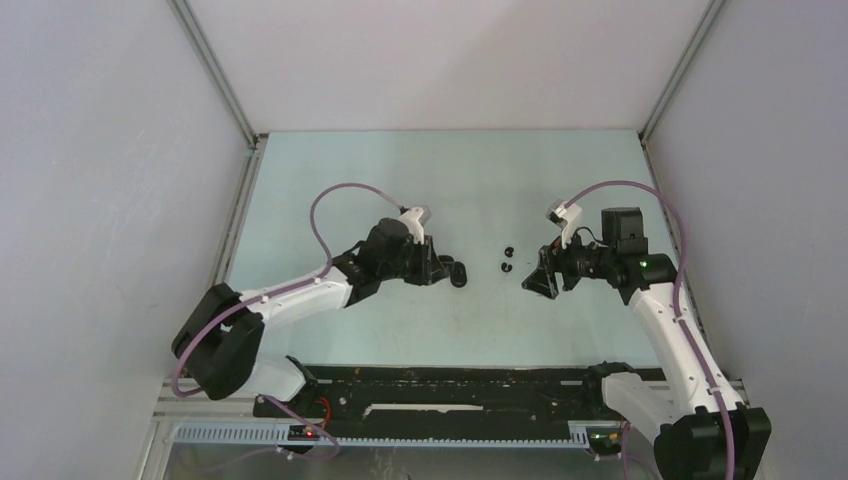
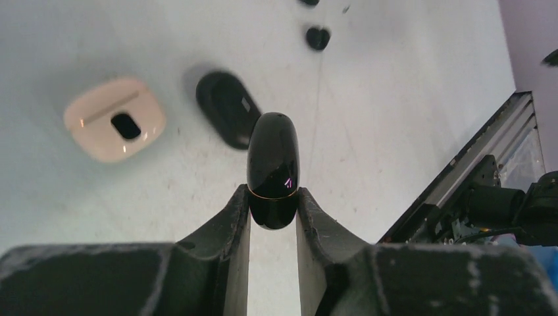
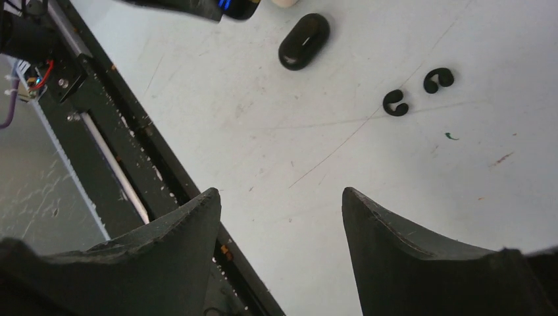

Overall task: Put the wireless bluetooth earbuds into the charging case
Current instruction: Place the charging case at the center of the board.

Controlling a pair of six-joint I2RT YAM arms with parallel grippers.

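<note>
My left gripper [image 2: 273, 197] is shut on a glossy black pebble-shaped charging case [image 2: 273, 164] with a thin gold seam, held above the table. In the top view this gripper [image 1: 443, 268] is left of centre. Two tiny black earbuds [image 1: 509, 250] [image 1: 506, 267] lie on the table between the arms. They also show in the right wrist view [image 3: 395, 103] [image 3: 439, 79]. My right gripper [image 3: 279, 197] is open and empty, just right of the earbuds in the top view [image 1: 535, 281].
A second black case [image 2: 227, 108] lies on the table beyond the held one, also seen in the right wrist view [image 3: 304, 41]. A cream-white case [image 2: 114, 118] with a dark oval lies to its left. The black rail [image 1: 450, 385] runs along the near edge.
</note>
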